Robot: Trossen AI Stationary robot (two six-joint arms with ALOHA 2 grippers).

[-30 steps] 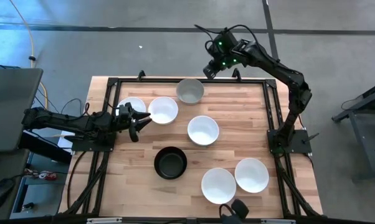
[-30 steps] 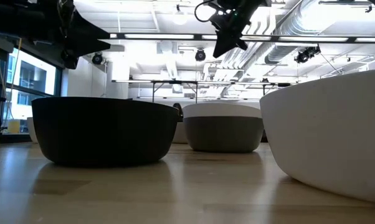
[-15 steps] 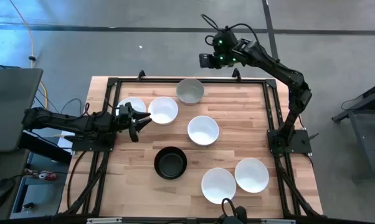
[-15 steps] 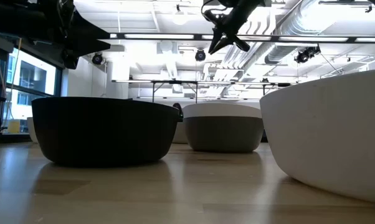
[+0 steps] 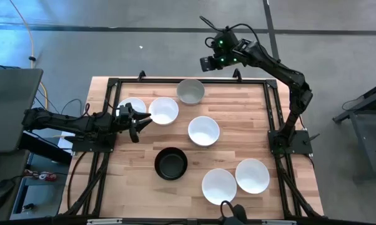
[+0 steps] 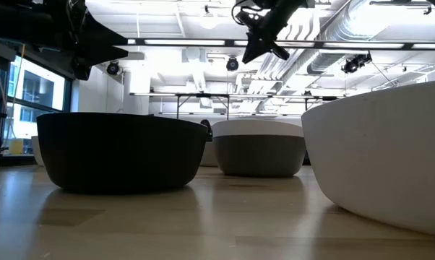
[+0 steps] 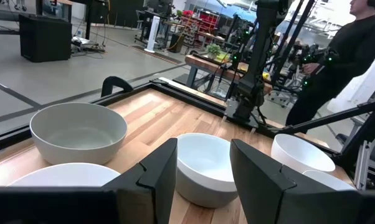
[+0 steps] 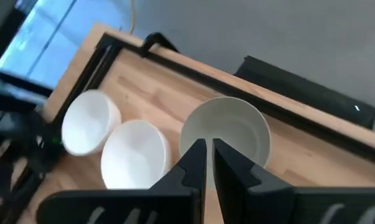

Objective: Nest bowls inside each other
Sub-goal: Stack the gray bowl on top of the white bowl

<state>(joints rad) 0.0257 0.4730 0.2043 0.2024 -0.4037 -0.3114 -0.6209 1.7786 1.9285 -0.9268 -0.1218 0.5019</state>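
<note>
Left pincer [image 5: 138, 120]: fingers parted, empty, between two white bowls [image 5: 163, 110] at the tabletop's [image 5: 238, 125] left edge. Right pincer [image 5: 207, 62]: nearly closed, empty, raised beyond the far edge above the grey bowl [image 5: 190, 91]. Black bowl [image 5: 170, 164] and remaining white bowls sit apart. Middle white bowl nested in another grey bowl; other stacking remains.

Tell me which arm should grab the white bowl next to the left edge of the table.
Left. The left gripper, fingers open, hangs above and close to that white bowl. The right gripper is raised beyond the far edge, above the grey bowl, nearly shut.
</note>
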